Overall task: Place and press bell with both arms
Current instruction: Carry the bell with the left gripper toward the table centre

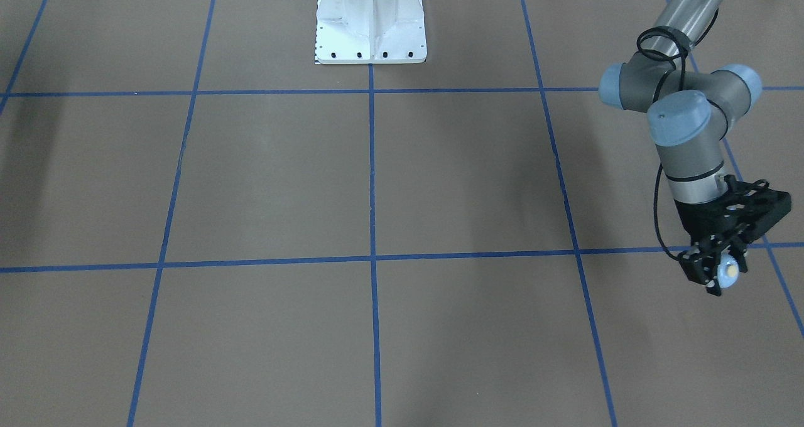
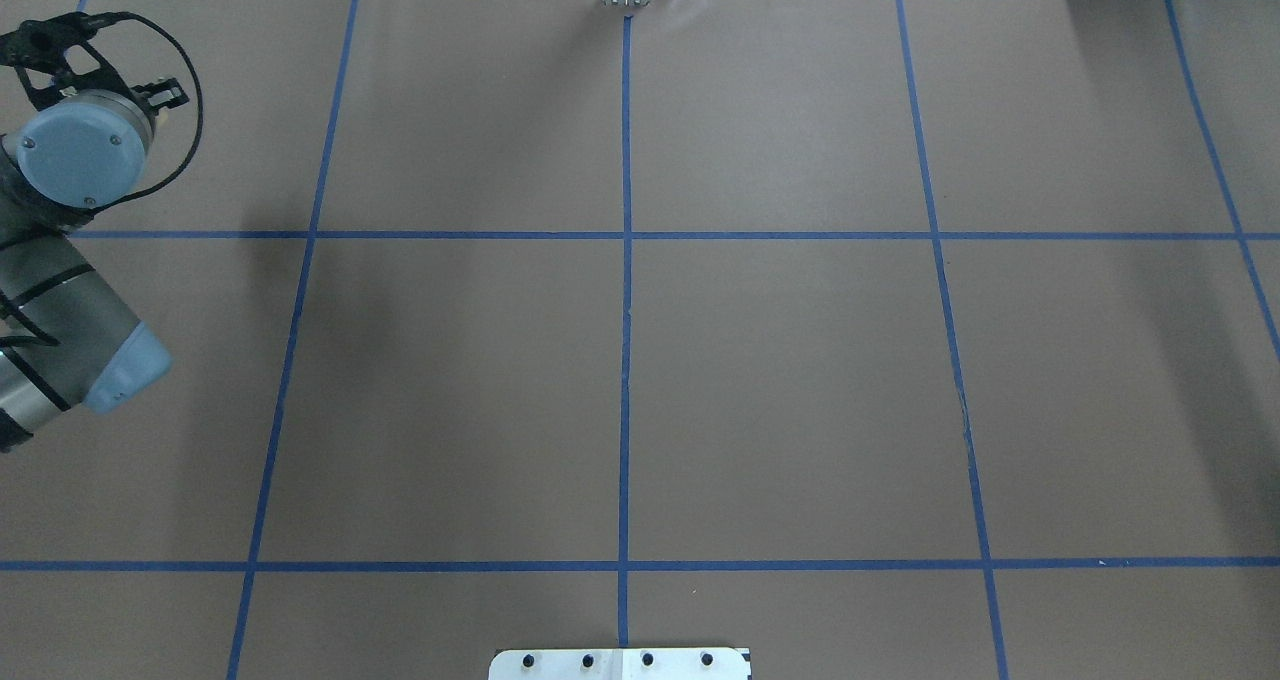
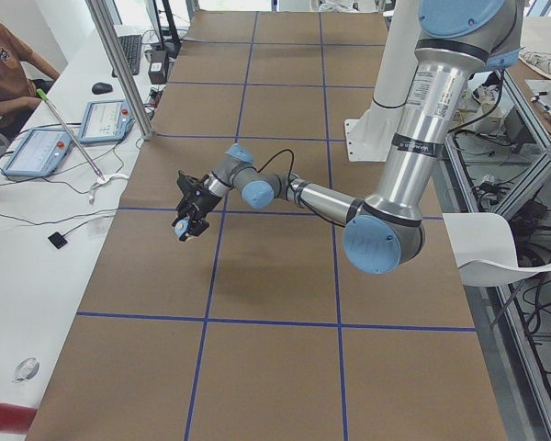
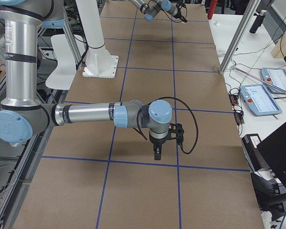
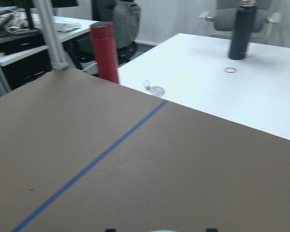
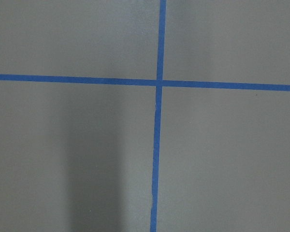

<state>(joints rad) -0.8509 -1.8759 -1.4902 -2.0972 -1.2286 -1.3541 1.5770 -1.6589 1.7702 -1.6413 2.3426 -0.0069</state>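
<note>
Slippage of the bell [image 1: 730, 271] out of the left pincer [image 1: 717, 274] seems the likeliest trouble, given a smooth dome pinched near the fingertips and carried tipped on its side. Could also land on its rim and roll or topple if let go before being turned base-down and lowered onto the table [image 1: 440, 182] beneath the pincer. Looks small, rounded and light blue, with a cream round button facing sideways rather than up; base ring too small to make out. Sits clenched between the pincer's two black fingers, apparently clear of the brown surface below. Just behind the pincer, towards the wrist, a blue tape line [image 1: 628, 250]. Well apart from it, over another part of the table, the right pincer [image 4: 157, 153], pointing straight down; caught only in a side view, so cannot tell whether released or clenched. Risks a missed or skewed press from so far off, judging by that gap.
</note>
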